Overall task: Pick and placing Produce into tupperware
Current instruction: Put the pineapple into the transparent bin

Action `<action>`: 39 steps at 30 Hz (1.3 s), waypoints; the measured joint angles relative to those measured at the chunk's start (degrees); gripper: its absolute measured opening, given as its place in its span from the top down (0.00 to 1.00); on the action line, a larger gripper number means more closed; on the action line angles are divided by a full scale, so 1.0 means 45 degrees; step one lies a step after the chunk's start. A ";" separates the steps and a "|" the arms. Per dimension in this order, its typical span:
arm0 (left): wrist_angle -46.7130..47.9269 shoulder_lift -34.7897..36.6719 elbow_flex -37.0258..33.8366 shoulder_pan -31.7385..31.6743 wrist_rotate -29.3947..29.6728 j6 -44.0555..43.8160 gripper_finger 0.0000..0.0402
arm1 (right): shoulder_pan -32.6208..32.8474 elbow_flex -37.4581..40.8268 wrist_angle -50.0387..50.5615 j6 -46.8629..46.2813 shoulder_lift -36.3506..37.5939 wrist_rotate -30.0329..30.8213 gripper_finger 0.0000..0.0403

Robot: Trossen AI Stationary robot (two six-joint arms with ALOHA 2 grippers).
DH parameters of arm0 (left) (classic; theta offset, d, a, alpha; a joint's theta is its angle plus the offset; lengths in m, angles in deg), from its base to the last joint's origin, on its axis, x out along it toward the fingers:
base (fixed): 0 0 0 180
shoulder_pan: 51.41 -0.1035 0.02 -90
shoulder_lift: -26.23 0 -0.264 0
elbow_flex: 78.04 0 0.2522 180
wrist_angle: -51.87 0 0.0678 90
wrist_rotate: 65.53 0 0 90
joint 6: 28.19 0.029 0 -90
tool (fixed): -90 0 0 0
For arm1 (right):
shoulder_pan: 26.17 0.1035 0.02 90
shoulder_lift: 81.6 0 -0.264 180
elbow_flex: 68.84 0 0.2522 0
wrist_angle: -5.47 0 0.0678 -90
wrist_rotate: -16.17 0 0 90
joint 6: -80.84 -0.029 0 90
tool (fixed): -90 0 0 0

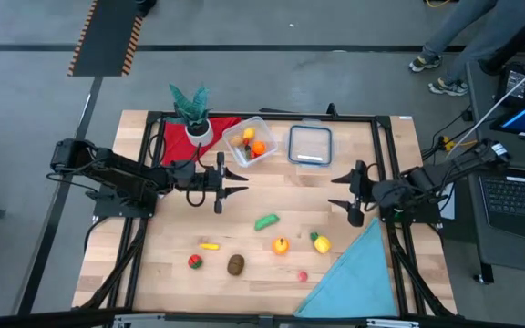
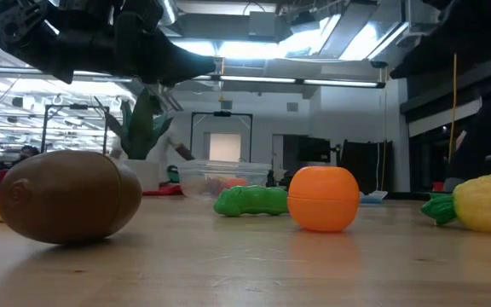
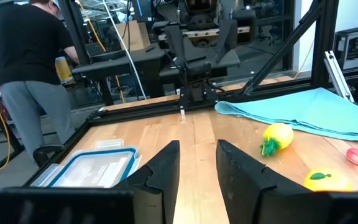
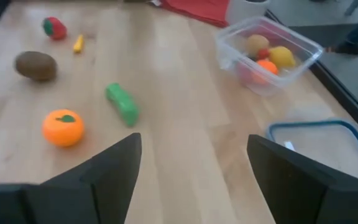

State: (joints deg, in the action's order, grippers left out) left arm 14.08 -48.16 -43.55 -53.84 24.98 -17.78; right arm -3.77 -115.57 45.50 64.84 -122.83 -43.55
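Note:
The clear tupperware (image 1: 252, 141) stands near the table's far edge and holds a few orange, yellow and red pieces (image 4: 267, 53). The rest of the produce lies on the near half of the table: a green piece (image 1: 265, 221), an orange one (image 1: 281, 245), a yellow one with green leaves (image 1: 320, 242), a small yellow one (image 1: 210, 246), a red one (image 1: 194, 261), a brown one (image 1: 235, 264) and a pink one (image 1: 303, 276). My left gripper (image 1: 238, 187) hovers nearly closed just near of the tupperware, pointing right. My right gripper (image 1: 338, 191) is partly open near the lid, pointing left.
A flat clear lid with a blue-grey rim (image 1: 310, 144) lies right of the tupperware. A potted plant (image 1: 191, 111) and a red cloth (image 1: 221, 128) sit at the far left. A light blue cloth (image 1: 354, 273) covers the near right corner. A person stands beyond the table (image 3: 23, 74).

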 joint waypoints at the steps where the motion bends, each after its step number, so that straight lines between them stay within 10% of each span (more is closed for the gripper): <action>1: 0.0000 0.0000 0.0000 0.0000 0.0000 -0.0100 0.76 | 0.0142 -0.0115 -0.0007 0.0002 -0.0125 0.0002 0.27; 17: 0.0005 0.0000 0.0000 0.0719 0.0005 -0.1193 0.83 | 0.2713 -0.1540 0.3172 -0.6373 -0.2587 0.0605 0.41; 39: 0.0000 0.0000 0.0000 0.0753 0.0005 -0.1189 0.92 | 0.4269 -0.4828 0.2598 -0.7840 -0.7562 -0.1359 0.58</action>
State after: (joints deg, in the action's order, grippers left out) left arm 14.08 -48.16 -43.55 -50.45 25.01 -23.13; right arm 15.44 -137.30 57.19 29.57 -156.86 -49.66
